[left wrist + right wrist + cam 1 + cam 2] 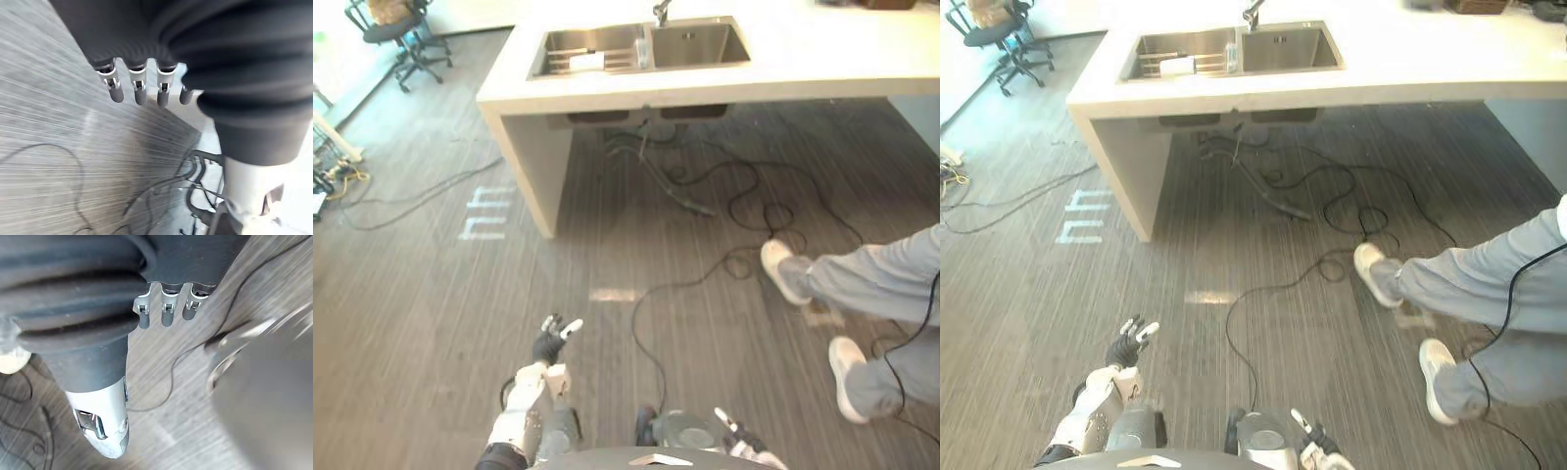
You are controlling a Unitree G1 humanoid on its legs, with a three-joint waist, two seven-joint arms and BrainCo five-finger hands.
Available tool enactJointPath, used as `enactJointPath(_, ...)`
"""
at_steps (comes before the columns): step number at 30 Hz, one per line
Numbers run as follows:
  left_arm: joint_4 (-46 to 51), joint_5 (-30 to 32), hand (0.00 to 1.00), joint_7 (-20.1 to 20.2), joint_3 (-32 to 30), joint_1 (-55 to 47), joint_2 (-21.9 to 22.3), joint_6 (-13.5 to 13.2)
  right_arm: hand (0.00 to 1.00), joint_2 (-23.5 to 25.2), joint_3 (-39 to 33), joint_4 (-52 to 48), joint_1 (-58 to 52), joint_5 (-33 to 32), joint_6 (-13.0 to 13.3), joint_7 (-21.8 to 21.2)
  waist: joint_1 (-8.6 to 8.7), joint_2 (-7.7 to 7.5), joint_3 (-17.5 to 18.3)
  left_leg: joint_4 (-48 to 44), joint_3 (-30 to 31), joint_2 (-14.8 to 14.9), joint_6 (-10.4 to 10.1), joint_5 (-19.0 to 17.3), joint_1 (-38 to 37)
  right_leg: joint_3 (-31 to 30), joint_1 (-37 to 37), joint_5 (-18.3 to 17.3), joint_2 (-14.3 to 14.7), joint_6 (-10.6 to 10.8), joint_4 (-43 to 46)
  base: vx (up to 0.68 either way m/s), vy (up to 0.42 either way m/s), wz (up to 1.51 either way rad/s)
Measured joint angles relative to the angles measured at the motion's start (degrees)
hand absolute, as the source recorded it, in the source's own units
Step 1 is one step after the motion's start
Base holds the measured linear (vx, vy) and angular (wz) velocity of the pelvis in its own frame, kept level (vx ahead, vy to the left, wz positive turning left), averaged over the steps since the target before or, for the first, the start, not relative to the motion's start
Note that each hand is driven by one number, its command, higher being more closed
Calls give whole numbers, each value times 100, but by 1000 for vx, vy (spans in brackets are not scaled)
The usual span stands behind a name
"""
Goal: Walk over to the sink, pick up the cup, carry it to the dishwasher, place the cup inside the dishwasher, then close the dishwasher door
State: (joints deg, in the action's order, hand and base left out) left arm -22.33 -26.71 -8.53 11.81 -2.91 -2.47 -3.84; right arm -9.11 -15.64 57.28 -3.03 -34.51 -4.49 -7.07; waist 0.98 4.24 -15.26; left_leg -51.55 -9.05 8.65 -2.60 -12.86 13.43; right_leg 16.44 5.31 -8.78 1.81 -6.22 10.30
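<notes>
The steel double-basin sink (705,44) is set in a white counter (822,59) at the far side of the floor. A small clear object that may be the cup (643,47) stands at the divider between the basins; I cannot tell for sure. A flat white item (587,62) lies in the left basin. My left hand (553,340) hangs low over the floor, far from the sink, fingers (139,90) relaxed and holding nothing. My right hand (741,438) shows at the bottom edge, its fingers (166,313) also relaxed and empty.
A person's legs in grey trousers (881,284) and white shoes (786,269) stand at the right. Cables (705,196) trail over the wooden floor under and before the counter. An office chair (396,29) stands at the far left. A faucet (660,12) rises behind the sink.
</notes>
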Motion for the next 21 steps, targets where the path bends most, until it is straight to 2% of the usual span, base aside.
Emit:
enactJointPath(1,178,0,0,-40,10,24,-2,-37,0,-9,54,-79,52,-3,-37,2,-40,-14,-9,463,-108,-106,23,-4,101,-34,80,-6,-30,11,-97,536,-78,-27)
enactJointPath(2,483,0,0,-153,24,79,4,-110,0,-60,269,-315,114,2,-89,15,-59,-60,-40,1417,-227,-358,34,72,308,-86,255,-31,-104,56,-204,372,-26,-21)
enactJointPath(3,735,10,0,-268,29,117,20,-150,0,-99,456,-489,142,27,-136,33,-113,-107,-65,2442,-218,-625,-67,375,399,-166,346,-87,-194,149,-235,459,-21,-24)
enactJointPath(5,1050,155,0,-390,38,105,22,-229,0,-149,554,-517,148,21,-221,137,-202,-118,-79,3913,-183,-831,-238,950,383,-336,610,-192,-216,303,-345,485,46,-35)
enactJointPath(6,1153,222,0,-418,31,119,22,-341,0,-152,545,-462,88,0,-295,166,-257,-102,-89,4242,-211,-861,-235,1118,408,-430,866,-324,-157,424,-380,564,83,-31)
enactJointPath(7,1197,223,0,-452,19,119,19,-390,0,-139,498,-447,23,-19,-333,155,-267,-100,-89,4311,-269,-875,-130,1233,393,-469,1018,-421,-111,468,-373,528,120,-15)
enactJointPath(8,1291,229,0,-491,-7,120,18,-501,0,-100,310,-428,-114,-135,-373,141,-274,-56,-66,4426,-473,-896,180,1593,321,-504,1310,-650,-8,540,-306,441,126,-1)
enactJointPath(9,1327,248,0,-492,-30,114,18,-574,0,-115,275,-406,-213,-168,-403,133,-287,0,-33,4480,-539,-894,340,1800,257,-549,1431,-787,77,580,-244,559,210,-16)
enactJointPath(10,1432,290,0,-494,-121,84,-17,-703,0,-163,206,-232,-343,-169,-451,118,-347,177,54,4515,-348,-803,906,2506,142,-773,1662,-1088,279,613,-114,513,222,-30)
enactJointPath(11,1458,330,0,-500,-302,175,-118,-740,0,-62,185,-9,-189,-168,-476,116,-380,-126,1,4259,-427,-963,945,2409,185,-915,1679,-1281,122,484,-11,555,258,-38)
enactJointPath(12,1524,338,0,-558,-508,273,-151,-762,0,-58,146,73,-80,-161,-546,78,-437,-229,24,4042,-437,-1031,935,2113,351,-1044,1467,-1199,-55,456,180,470,249,-31)
enactJointPath(14,1782,462,0,-680,-667,231,-98,-783,0,-98,57,281,49,-155,-601,78,-563,-260,3,3761,-525,-1089,933,1744,415,-1270,1289,-1054,-211,469,569,361,223,-26)
enactJointPath(15,2041,614,0,-795,-721,111,-77,-825,0,-102,-46,437,49,-124,-696,79,-622,-292,21,3734,-585,-1278,950,1477,249,-1313,1165,-950,-417,563,1125,288,175,-16)
enactJointPath(16,2098,643,0,-813,-723,88,-79,-834,0,-98,-58,467,50,-110,-696,79,-633,-318,36,3789,-632,-1333,905,1391,188,-1319,1095,-926,-486,599,1313,373,223,-14)
enactJointPath(17,2291,683,0,-870,-734,27,-73,-895,0,-31,-126,527,32,-101,-699,81,-650,-543,79,3742,-873,-1494,554,989,60,-1468,662,-728,-896,857,2139,457,137,-31)
enactJointPath(18,2663,719,0,-895,-746,-56,-110,-961,0,-10,-136,548,-1,-85,-689,34,-701,-414,141,2995,-215,-1386,976,729,64,-1648,66,-312,-907,1883,3433,515,74,-30)
enactJointPath(19,2757,778,0,-898,-746,-19,-121,-1001,0,45,-155,572,-7,-39,-652,19,-647,-450,120,2927,-230,-1512,978,566,4,-1602,-158,4,-1052,2224,4023,516,28,-10)
enactJointPath(20,2889,903,0,-951,-733,36,-154,-987,0,110,-158,597,-57,26,-647,27,-510,-498,113,3059,-170,-1651,1015,487,-300,-1465,-634,135,-1302,2145,5009,449,78,6)
enactJointPath(21,3022,930,0,-1020,-722,-13,-97,-983,0,133,-310,621,-118,-3,-626,42,-460,-488,107,3292,-172,-1723,1020,445,-682,-1102,-1089,-110,-1570,1628,5614,467,161,0)
